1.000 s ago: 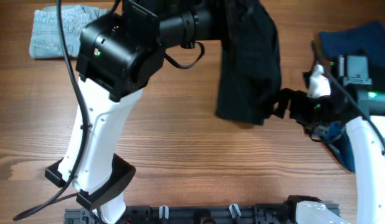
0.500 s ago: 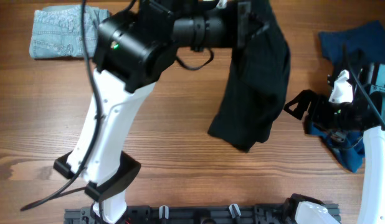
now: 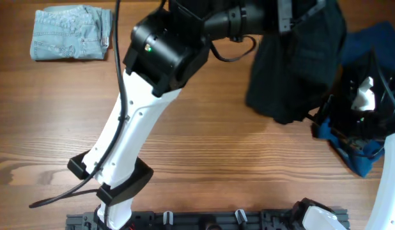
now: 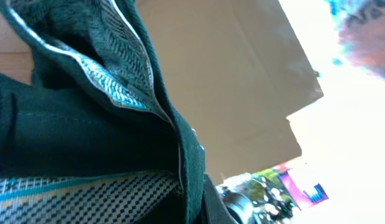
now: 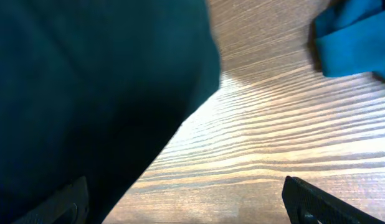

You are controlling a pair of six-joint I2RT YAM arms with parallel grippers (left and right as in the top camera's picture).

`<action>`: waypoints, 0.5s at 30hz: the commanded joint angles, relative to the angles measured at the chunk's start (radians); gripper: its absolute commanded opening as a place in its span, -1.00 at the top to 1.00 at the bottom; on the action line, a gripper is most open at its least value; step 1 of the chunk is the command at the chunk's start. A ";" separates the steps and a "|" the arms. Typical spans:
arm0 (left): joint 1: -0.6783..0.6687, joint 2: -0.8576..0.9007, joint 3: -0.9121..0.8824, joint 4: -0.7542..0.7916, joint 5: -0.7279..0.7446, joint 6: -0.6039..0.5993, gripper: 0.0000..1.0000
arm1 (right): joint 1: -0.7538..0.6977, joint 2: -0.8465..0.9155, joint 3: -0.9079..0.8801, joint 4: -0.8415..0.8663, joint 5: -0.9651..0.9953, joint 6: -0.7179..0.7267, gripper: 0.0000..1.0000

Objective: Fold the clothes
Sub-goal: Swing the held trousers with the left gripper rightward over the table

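Note:
A black garment [image 3: 300,70] hangs from my left gripper [image 3: 292,14] at the table's far right, lifted and bunched. In the left wrist view the dark cloth [image 4: 86,130], with a zip edge and patterned lining, covers the left half of the frame and lies between the jaws. My right gripper [image 3: 332,115] is just right of the garment's lower edge. In the right wrist view its fingers [image 5: 311,202] are spread wide and empty over bare wood, with the garment [image 5: 86,93] on the left.
Folded light-blue jeans [image 3: 71,24] lie at the far left corner. A blue cloth [image 3: 376,41] lies crumpled at the right edge under my right arm, and also shows in the right wrist view [image 5: 354,37]. Wooden table [image 3: 204,147].
My left arm has swung right, carrying the black garment up and over toward the blue cloth. My right gripper has pulled back to the right, away from the garment's lower corner.

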 commanded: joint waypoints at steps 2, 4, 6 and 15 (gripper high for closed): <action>0.004 0.000 0.018 0.008 0.047 -0.031 0.92 | -0.088 -0.023 0.018 -0.007 -0.030 -0.018 -0.99; 0.004 0.016 0.018 0.005 0.054 -0.030 0.92 | -0.148 -0.027 0.020 -0.006 -0.022 -0.005 -0.99; 0.005 0.032 0.018 -0.002 0.057 -0.029 0.92 | -0.229 -0.034 0.022 -0.007 0.003 0.028 -1.00; 0.045 0.085 0.018 0.002 0.066 -0.023 0.92 | -0.360 -0.038 0.022 -0.014 -0.010 0.032 -1.00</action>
